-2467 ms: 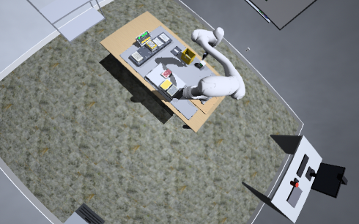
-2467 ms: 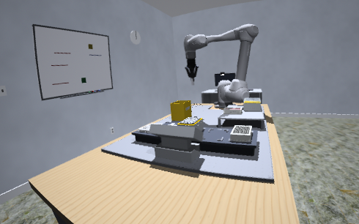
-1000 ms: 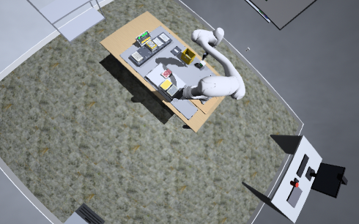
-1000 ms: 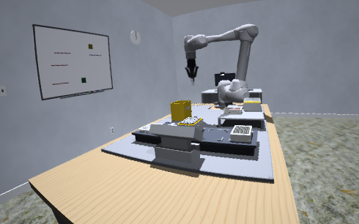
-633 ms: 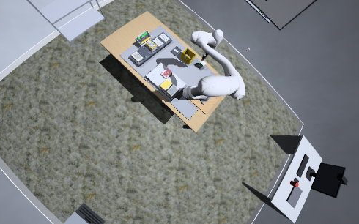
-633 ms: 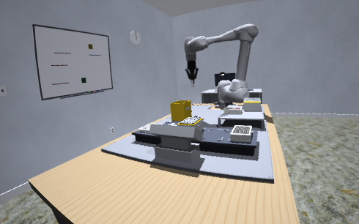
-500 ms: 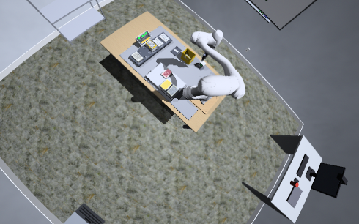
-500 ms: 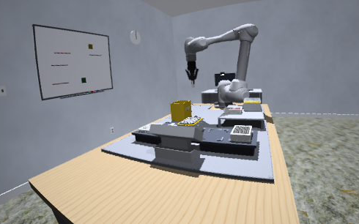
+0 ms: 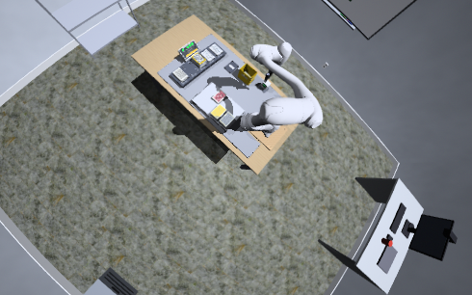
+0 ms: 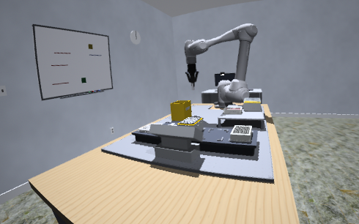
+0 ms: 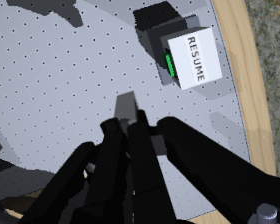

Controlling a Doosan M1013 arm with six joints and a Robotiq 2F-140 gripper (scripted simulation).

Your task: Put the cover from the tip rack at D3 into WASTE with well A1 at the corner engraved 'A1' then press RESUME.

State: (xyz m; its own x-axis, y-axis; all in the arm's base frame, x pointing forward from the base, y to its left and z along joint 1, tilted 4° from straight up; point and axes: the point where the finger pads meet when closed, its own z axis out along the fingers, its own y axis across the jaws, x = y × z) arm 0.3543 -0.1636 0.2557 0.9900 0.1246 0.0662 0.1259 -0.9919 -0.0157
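My gripper (image 11: 130, 106) is shut with nothing between the fingers. It hangs high above the grey deck, a little to one side of the RESUME key (image 11: 193, 59), a white labelled block with a green key on a dark post. It also shows in the exterior view (image 10: 192, 83) and the top view (image 9: 267, 77). The yellow-rimmed tip rack (image 10: 190, 121) sits in the deck row with its grid of tips showing and no cover on it.
A white reservoir (image 10: 241, 133) and two plates (image 9: 212, 51) sit in the same row as the rack. The handler's grey panel housing (image 10: 176, 140) stands in front. The shelf (image 10: 242, 115) near the arm's base carries several items. The table edge (image 11: 240, 63) runs beside the key.
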